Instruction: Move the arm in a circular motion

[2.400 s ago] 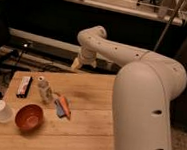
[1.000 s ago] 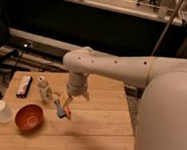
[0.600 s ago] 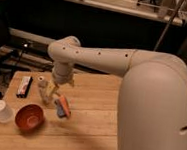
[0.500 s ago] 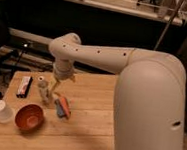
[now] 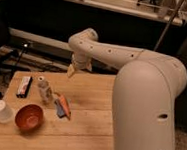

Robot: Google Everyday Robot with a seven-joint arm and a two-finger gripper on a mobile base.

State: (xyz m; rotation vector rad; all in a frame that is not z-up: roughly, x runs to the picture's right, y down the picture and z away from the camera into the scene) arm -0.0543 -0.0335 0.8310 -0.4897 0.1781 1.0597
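The arm (image 5: 138,69) is a very large white jointed limb with small dark holes. It rises from the lower right and reaches left across the upper middle of the camera view. Its elbow bends near the top centre, and the small tan-tipped gripper (image 5: 71,69) hangs below it, over the far edge of the wooden table (image 5: 86,129). The gripper is above and to the right of the objects on the table and touches none of them.
On the table's left stand a red bowl (image 5: 28,118), a white cup (image 5: 1,111), a small clear bottle (image 5: 44,89), an orange and blue packet (image 5: 61,105) and a dark snack bar (image 5: 24,85). Dark shelving and a rail run behind the table.
The arm swept left from the table's far edge toward the bottle, then swung back to the right. The gripper now hangs at the table's far edge. The table objects have not moved.
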